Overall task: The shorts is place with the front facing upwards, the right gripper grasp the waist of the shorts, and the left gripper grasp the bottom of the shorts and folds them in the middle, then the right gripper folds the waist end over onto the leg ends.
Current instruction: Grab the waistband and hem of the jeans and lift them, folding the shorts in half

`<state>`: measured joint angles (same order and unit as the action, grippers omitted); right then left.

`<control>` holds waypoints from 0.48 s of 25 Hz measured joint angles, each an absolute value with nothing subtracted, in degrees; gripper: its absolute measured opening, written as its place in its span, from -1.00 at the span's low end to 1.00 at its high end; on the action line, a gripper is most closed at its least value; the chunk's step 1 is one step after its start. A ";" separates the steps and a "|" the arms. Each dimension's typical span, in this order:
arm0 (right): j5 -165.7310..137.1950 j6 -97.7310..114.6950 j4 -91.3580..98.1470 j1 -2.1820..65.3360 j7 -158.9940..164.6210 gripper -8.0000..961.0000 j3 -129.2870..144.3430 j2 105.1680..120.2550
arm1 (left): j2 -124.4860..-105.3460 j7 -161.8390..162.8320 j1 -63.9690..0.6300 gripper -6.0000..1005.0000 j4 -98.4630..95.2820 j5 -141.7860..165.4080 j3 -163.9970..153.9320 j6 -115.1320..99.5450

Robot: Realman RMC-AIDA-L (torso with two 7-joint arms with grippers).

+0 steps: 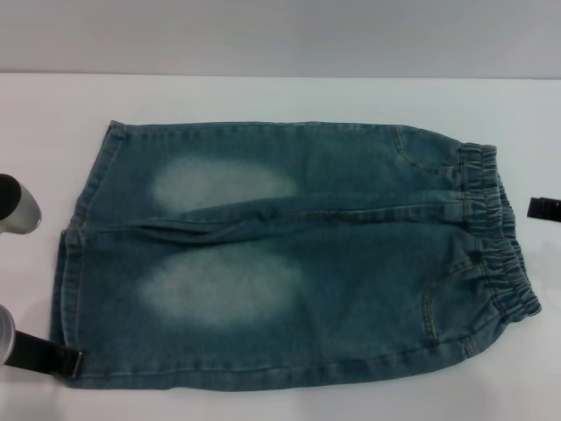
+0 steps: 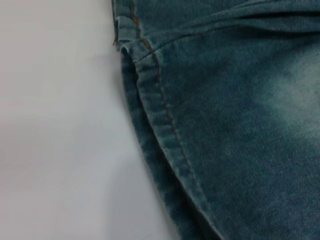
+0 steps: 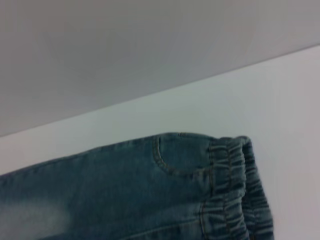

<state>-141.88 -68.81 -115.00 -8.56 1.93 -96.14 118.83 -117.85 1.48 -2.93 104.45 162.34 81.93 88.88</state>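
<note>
The left gripper is down at the near corner of the leg hems, a black finger tip touching or just about touching the denim edge there. Only that bit and some silver wrist show at the edge of the head view; its fingers are a little apart and closing, but it's impossible to tell whether it's actually pinching cloth. Its own wrist view just shows the bottom of the shorts up close, a flat stitched hem lying on the white bench, no fingers visible.

The right gripper is only a small black piece poking in at the far right, near the waistband but apart from it. Can't tell its opening; it isn't touching anything.

The long blue denim shorts with pale faded oval patches lie spread flat, front up, in the middle of the bench. The gathered elastic waist of the shorts points to the robot's right, hems to its left. No readable labels or writing anywhere.
</note>
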 joint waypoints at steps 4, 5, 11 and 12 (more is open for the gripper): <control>-142.07 -71.18 -114.74 -8.55 1.93 0.43 -96.88 118.83 | -117.86 1.29 -3.15 -0.92 104.49 162.31 81.78 88.95; -142.09 -71.62 -114.63 -8.66 1.93 0.43 -97.00 118.83 | -117.85 1.27 -3.16 -0.92 104.50 162.36 81.73 88.95; -146.19 -73.25 -111.72 -8.65 2.02 0.41 -97.28 118.84 | -117.90 0.64 -3.17 -0.92 104.50 162.38 81.84 88.83; -146.19 -73.25 -111.72 -8.65 2.02 0.40 -97.28 118.84 | -117.93 0.46 -3.17 -0.92 104.50 162.36 81.89 88.81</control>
